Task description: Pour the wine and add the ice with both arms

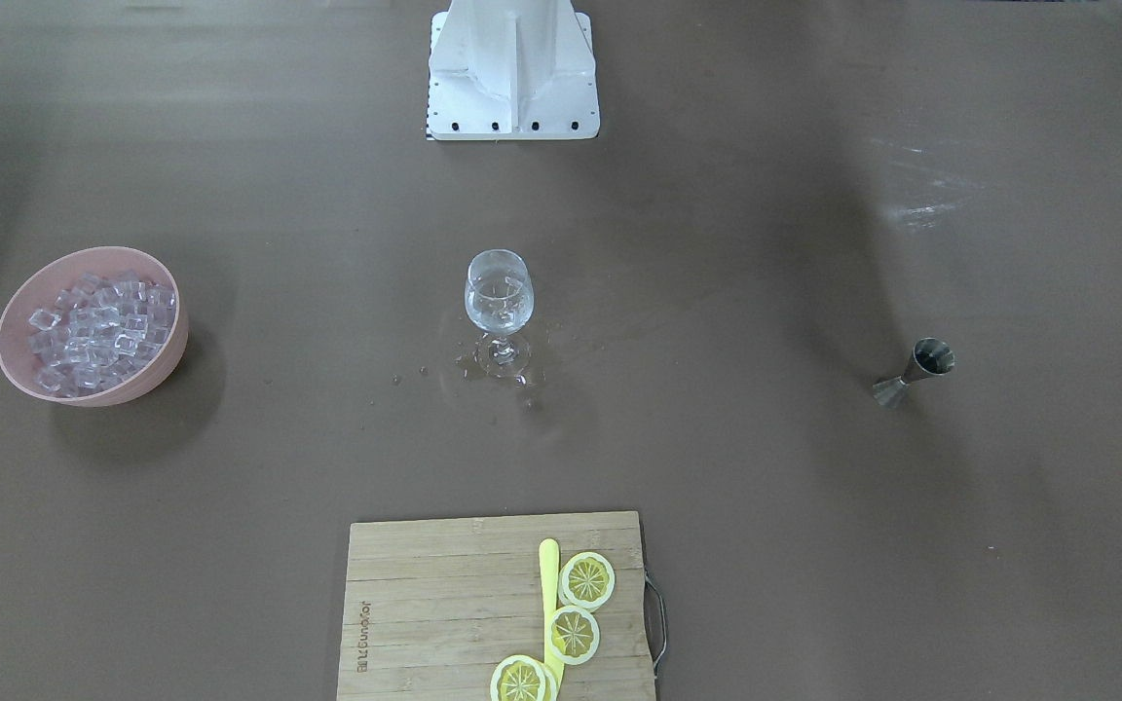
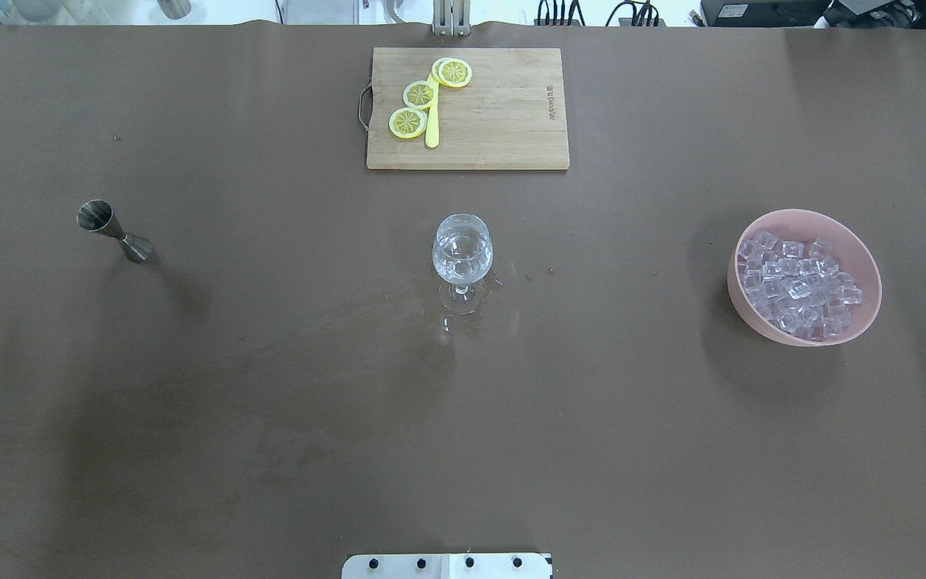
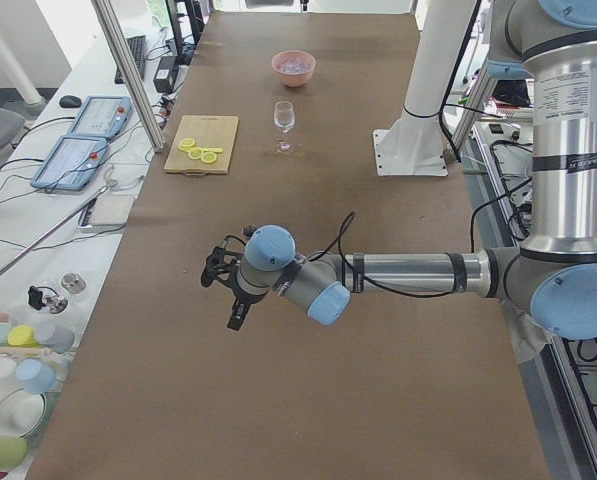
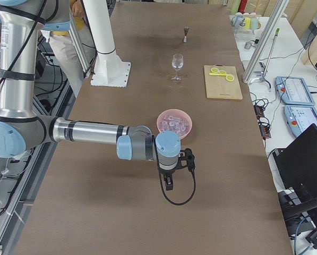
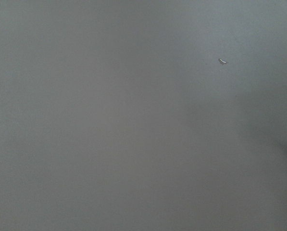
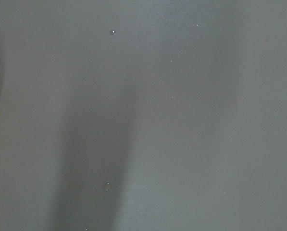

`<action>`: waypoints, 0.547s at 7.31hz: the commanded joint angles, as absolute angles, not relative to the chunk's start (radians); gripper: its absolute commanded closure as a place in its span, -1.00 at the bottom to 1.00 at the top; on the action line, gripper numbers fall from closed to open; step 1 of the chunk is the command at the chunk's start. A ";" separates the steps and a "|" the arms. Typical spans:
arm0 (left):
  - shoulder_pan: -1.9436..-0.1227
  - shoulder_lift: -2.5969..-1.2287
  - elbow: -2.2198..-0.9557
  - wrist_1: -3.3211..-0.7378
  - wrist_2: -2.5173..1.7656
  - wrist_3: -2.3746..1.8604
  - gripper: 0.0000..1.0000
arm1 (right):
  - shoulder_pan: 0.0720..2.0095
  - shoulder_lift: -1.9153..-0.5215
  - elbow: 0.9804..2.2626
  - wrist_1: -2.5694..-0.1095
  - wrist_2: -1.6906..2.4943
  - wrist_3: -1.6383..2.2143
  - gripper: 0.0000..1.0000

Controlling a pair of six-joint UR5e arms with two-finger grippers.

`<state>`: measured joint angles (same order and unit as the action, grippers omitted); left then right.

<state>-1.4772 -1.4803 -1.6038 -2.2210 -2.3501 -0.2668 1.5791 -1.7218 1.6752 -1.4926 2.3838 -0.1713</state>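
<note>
A clear stemmed glass point(image 2: 462, 251) stands at the table's middle with a little clear wine point(image 1: 499, 295) in it. Spilled liquid point(image 2: 463, 320) lies around its foot. The ice point(image 2: 796, 281) is heaped in a pink bowl point(image 2: 868, 273) on my right side. A steel jigger point(image 2: 113, 231) stands upright on my left side. My left gripper point(image 3: 230, 300) shows only in the exterior left view, well above bare table. My right gripper point(image 4: 169, 181) shows only in the exterior right view, just short of the bowl point(image 4: 174, 123). Both grippers are open.
A wooden cutting board point(image 2: 503, 121) with lemon slices point(image 2: 419, 94) and a yellow knife point(image 2: 432, 121) lies at the far edge. The white pedestal base point(image 1: 512, 73) stands on my side. Both wrist views show only brown table mat.
</note>
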 commanded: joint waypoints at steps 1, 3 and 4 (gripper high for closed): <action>-1.477 -1.480 -1.612 -2.218 -2.352 -0.270 -0.95 | 1.577 -1.723 1.672 -1.493 2.384 -0.172 -1.00; -1.476 -1.486 -1.606 -2.220 -2.352 -0.268 -0.95 | 1.575 -1.723 1.667 -1.493 2.384 -0.172 -1.00; -1.476 -1.486 -1.606 -2.220 -2.352 -0.268 -0.95 | 1.575 -1.723 1.657 -1.493 2.384 -0.170 -1.00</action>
<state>-1.4760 -1.4858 -1.6064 -2.2192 -2.3512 -0.2685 1.5760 -1.7226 1.6667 -1.4926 2.3838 -0.1716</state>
